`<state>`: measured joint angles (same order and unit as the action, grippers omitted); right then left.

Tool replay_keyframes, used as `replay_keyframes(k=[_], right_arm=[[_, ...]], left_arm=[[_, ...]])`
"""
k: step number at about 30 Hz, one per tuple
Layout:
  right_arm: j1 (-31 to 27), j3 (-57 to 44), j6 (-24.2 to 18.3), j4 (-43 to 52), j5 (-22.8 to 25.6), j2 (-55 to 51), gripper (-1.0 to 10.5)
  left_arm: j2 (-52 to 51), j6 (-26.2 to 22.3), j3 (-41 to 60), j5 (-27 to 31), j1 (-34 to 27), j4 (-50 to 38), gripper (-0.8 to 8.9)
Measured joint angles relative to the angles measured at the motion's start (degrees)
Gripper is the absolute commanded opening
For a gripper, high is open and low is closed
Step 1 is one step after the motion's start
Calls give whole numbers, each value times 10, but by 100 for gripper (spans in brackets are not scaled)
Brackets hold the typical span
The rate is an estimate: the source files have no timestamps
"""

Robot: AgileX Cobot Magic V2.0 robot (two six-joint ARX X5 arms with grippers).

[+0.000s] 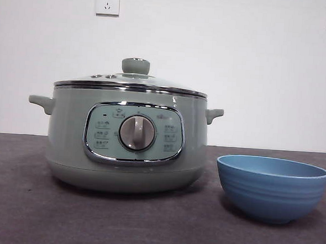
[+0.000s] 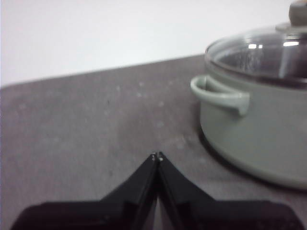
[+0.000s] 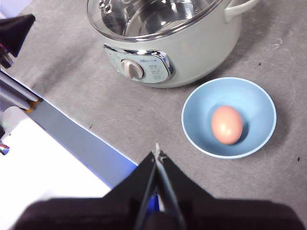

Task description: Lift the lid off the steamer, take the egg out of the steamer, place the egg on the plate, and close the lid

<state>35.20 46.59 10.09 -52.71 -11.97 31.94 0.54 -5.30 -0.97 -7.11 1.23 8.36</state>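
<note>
The pale green steamer [image 1: 125,147] stands on the table with the lid [image 1: 131,81] closed on it. It also shows in the left wrist view [image 2: 259,139] and the right wrist view [image 3: 192,52]. The plate [image 1: 271,186], a blue bowl, stands beside the steamer. In the right wrist view the plate [image 3: 201,129] holds a brown egg [image 3: 227,124]. My left gripper [image 2: 157,157] is shut and empty, low over the table beside the steamer's handle. My right gripper [image 3: 157,152] is shut and empty, high above the table near the plate. Neither gripper shows in the front view.
The dark grey table [image 1: 24,213] runs back to a white wall with two sockets [image 1: 107,2]. In the right wrist view the table's front edge [image 3: 72,134] has a blue strip, with the other arm's black tip [image 3: 14,28] nearby.
</note>
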Motion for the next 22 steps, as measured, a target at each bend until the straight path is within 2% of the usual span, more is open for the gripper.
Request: replay_keyframes(k=[8, 22], right_arm=[[0, 0, 0, 0, 0, 0, 2], [0, 0, 0, 0, 1, 0, 2]], left_arm=[[-3, 24, 0, -3, 0, 18, -3], [-3, 24, 0, -3, 0, 18, -3]])
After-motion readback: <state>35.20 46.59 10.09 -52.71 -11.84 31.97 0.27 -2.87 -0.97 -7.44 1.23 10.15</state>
